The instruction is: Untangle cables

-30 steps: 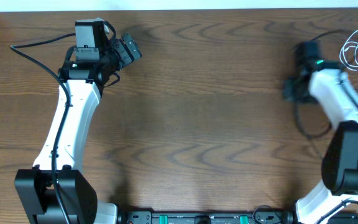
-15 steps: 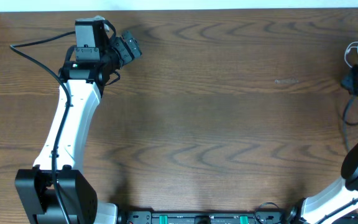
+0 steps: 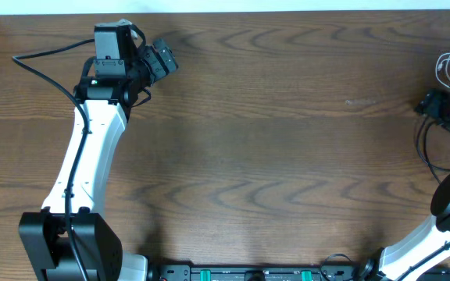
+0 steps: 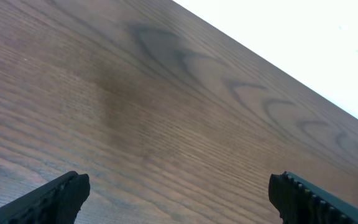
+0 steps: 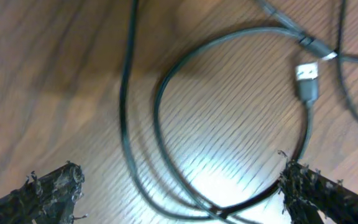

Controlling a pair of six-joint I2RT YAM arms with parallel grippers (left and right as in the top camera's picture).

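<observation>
Black cable (image 5: 156, 118) looped flat; white cable (image 3: 444, 64) loosely coiled.

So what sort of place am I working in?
Probably a lab or test bench: a wood-grain table, a white robot arm based at its near edge, a black cable looped on it.

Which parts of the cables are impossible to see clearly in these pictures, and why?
White cable, overhead: partly hidden behind the right arm; its ends are out of view.
Black cable, right wrist: leaves the frame at the top and right; blurred, so crossings are unclear.
Plug, right wrist: slightly blurred, but recognisable as USB.
Left wrist: no cable in view.
</observation>
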